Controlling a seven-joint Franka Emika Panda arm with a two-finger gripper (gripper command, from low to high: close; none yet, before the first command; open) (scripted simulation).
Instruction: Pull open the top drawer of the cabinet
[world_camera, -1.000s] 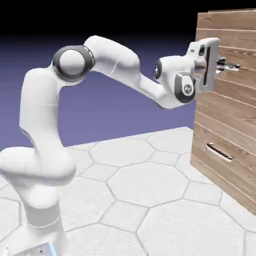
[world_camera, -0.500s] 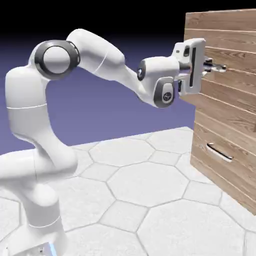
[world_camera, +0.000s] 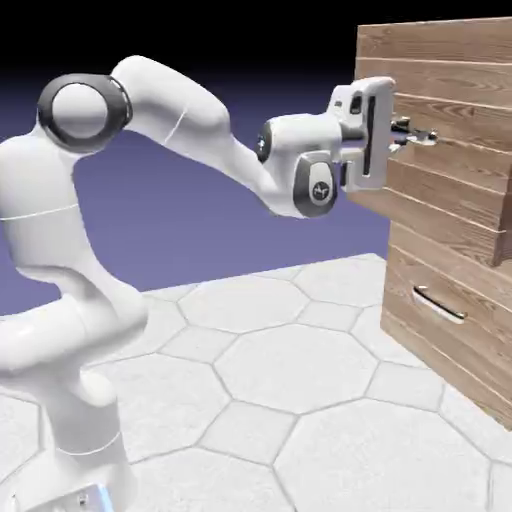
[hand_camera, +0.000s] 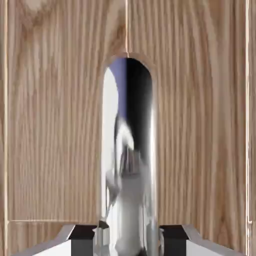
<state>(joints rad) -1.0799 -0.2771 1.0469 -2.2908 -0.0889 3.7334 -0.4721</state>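
The brown wood-plank cabinet (world_camera: 450, 300) stands at the exterior view's right. Its top drawer (world_camera: 440, 150) juts out to the left, well past the lower drawer front. My gripper (world_camera: 405, 133) is shut on the top drawer's slim silver handle (world_camera: 418, 136), with the white hand level against the drawer front. In the hand view the shiny handle (hand_camera: 129, 150) runs upright between my two grey fingertips (hand_camera: 84, 235), which press on either side of it. The plank front of the drawer (hand_camera: 50, 125) fills the rest of that view.
The lower drawer (world_camera: 450, 320) stays flush, its own silver handle (world_camera: 438, 305) below my hand. The white arm arches from the lower left over a floor of white octagonal tiles (world_camera: 290, 370).
The hand has drawn back to the left with the handle in its grip. The top drawer has slid out with it, further at each frame. The elbow has swung left.
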